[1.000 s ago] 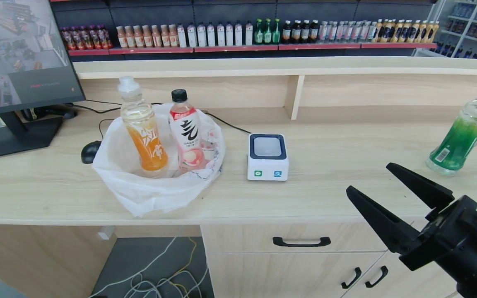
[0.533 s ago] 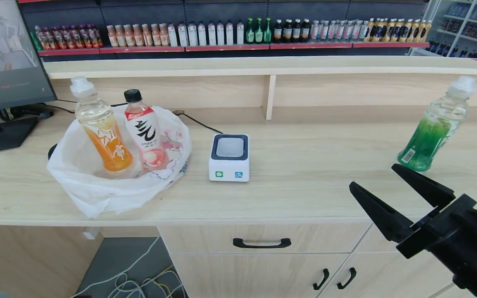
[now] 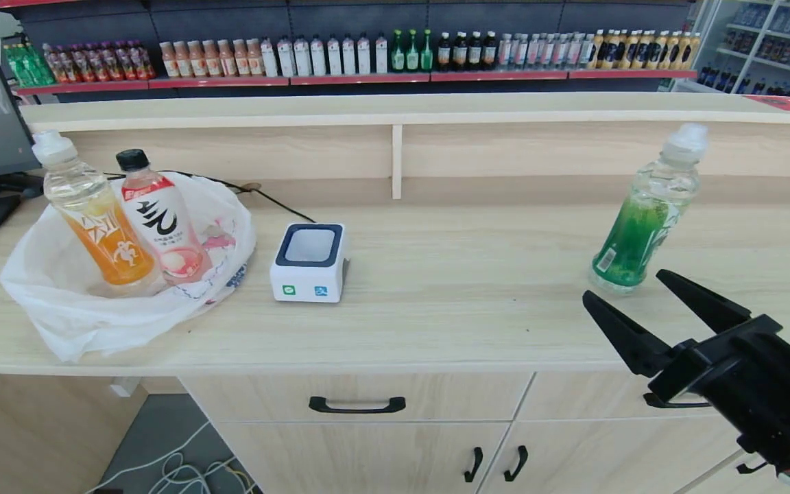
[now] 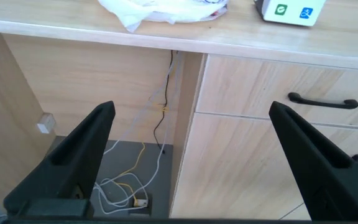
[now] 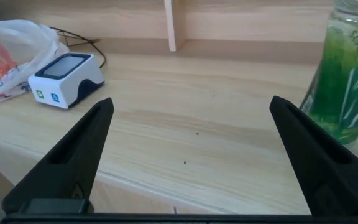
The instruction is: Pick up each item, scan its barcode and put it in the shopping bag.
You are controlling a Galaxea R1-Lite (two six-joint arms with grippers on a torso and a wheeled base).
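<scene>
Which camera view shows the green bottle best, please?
The head view: the green bottle stands whole and upright on the counter, cap to base. The right wrist view crops it at the frame edge, cap cut off. The left wrist view faces the cabinet below.

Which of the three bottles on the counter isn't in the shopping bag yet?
The green bottle, standing alone on the bare counter near the right gripper. The orange bottle and pink bottle stand inside the white bag.
</scene>
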